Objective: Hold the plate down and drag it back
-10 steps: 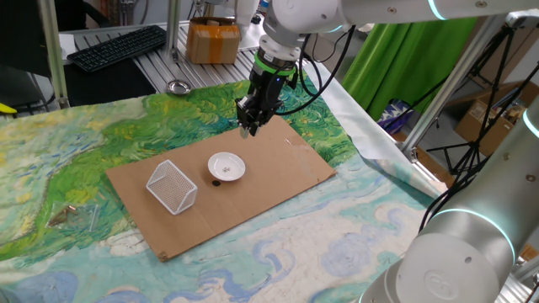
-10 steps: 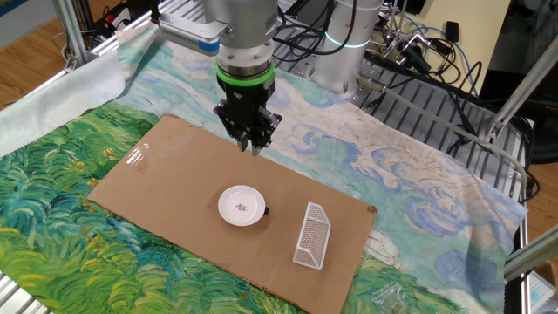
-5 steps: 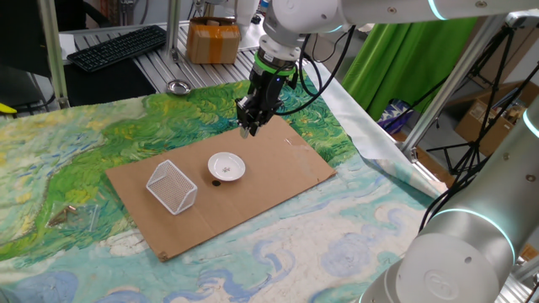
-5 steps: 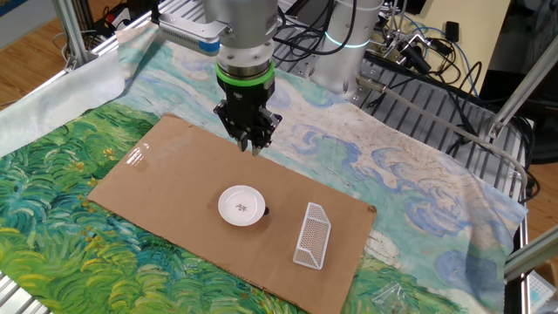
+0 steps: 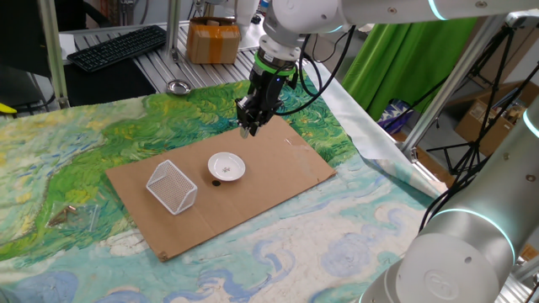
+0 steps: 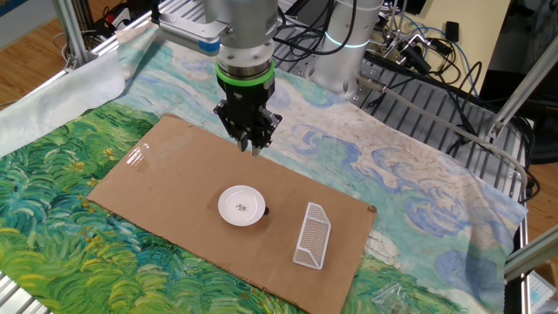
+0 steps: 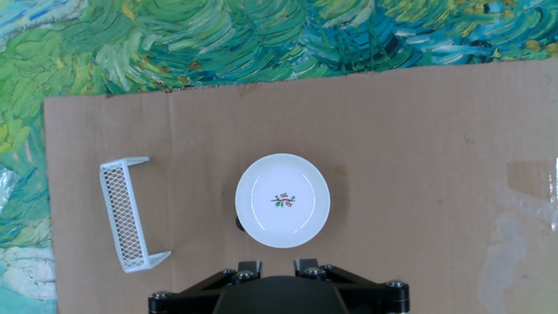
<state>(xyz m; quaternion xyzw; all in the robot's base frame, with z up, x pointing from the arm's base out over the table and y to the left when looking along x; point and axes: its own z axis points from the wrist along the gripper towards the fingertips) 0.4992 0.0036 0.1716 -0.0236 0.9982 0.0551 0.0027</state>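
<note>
The plate (image 5: 226, 167) (image 6: 241, 206) (image 7: 282, 201) is a small round white dish with a small sprig mark at its centre. It lies flat on a brown cardboard sheet (image 5: 286, 172) (image 6: 166, 174) (image 7: 418, 157). My gripper (image 5: 247, 130) (image 6: 255, 150) (image 7: 277, 264) hangs in the air above the cardboard, off to one side of the plate and not touching it. Its two fingers stand a narrow gap apart with nothing between them. In the hand view the plate sits just ahead of the fingertips.
A white wire-mesh basket (image 5: 173, 187) (image 6: 312, 234) (image 7: 125, 214) lies on the cardboard a short way from the plate. A small dark object (image 7: 239, 223) peeks out at the plate's rim. A small metal bowl (image 5: 178, 87) and a keyboard (image 5: 118, 46) sit beyond the painted cloth.
</note>
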